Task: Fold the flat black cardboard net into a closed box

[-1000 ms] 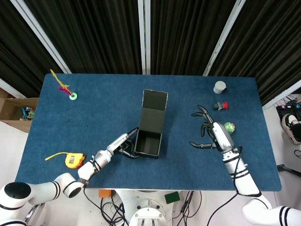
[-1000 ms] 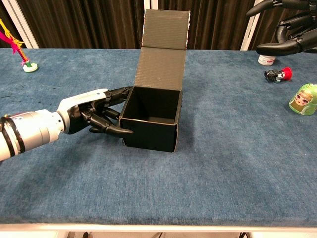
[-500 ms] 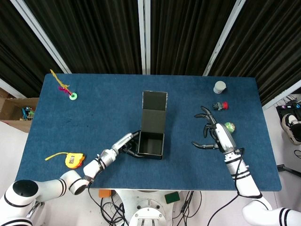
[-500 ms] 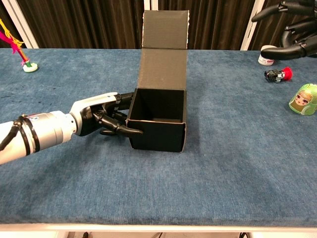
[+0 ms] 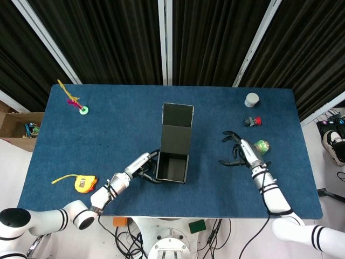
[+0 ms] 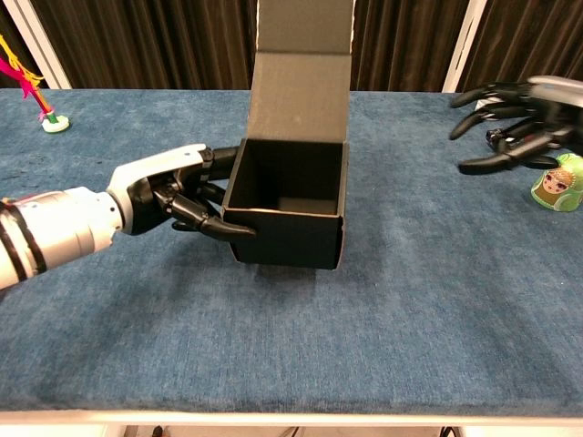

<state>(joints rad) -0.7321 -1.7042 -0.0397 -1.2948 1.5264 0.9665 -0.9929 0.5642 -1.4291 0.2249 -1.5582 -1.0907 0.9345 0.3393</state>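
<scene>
Head view, box: black cardboard box [image 5: 172, 166] near the middle of the blue counter [image 5: 108, 135], toward the front edge; body squared up, top open, dark inside.
Head view, lid: lid flap [image 5: 177, 127] lies back from the rear wall toward the far side, with a pale edge around its outer panel.
Head view, left hand: left hand [image 5: 141, 168] touches the box's left wall, dark fingers curled against it (whether any finger hooks over the rim, cannot tell here).
Head view, right hand: right hand [image 5: 241, 153] well apart from the box, to its right, fingers spread, holding nothing.
Head view, other items: green doll [image 5: 262, 144] just beside the right hand; red-capped piece [image 5: 252, 121] and grey jar [image 5: 252, 100] further back; yellow tape measure [image 5: 83, 183] front left; green-based toy [image 5: 80, 105] back left.

Chest view, box: four walls upright, cavity open; lid flap [image 6: 301, 64] rises from the rear wall, matte grey inner face showing a crease across it.
Chest view, left hand: left hand [image 6: 178, 196] grips the box's left front corner, one finger [image 6: 223, 228] laid against the front wall, below the rim.
Chest view, right hand: right hand [image 6: 515, 123] hovers above the counter at far right, fingers apart and empty, next to the green doll [image 6: 555, 181].
</scene>
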